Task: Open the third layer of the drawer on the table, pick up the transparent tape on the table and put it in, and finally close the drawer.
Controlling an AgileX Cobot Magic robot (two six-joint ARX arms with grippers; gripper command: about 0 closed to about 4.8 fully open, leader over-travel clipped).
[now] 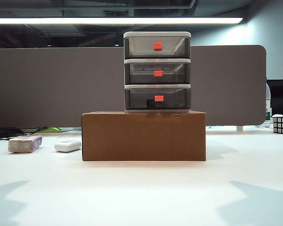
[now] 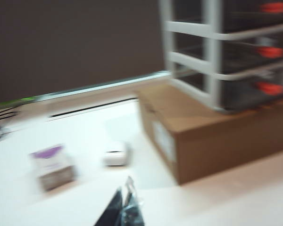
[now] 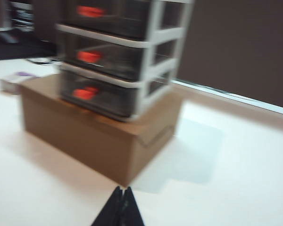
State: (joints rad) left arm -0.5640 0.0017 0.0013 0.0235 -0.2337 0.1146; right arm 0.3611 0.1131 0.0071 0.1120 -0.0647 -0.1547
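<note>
Drawer (image 1: 157,72) sat on box (image 1: 144,136), third layer (image 1: 157,98) shut, dark item inside, probably tape. Left gripper (image 2: 126,207), right gripper (image 3: 121,207) both closed, empty, well clear.

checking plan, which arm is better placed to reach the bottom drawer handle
Right, marginally: the right gripper faces the red handle of the bottom drawer more squarely; the left gripper sees it only near the edge of its view. Both are shut.

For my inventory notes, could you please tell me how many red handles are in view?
3, all at front centre of the drawer: top handle, middle handle, third layer handle. None appears hidden.
</note>
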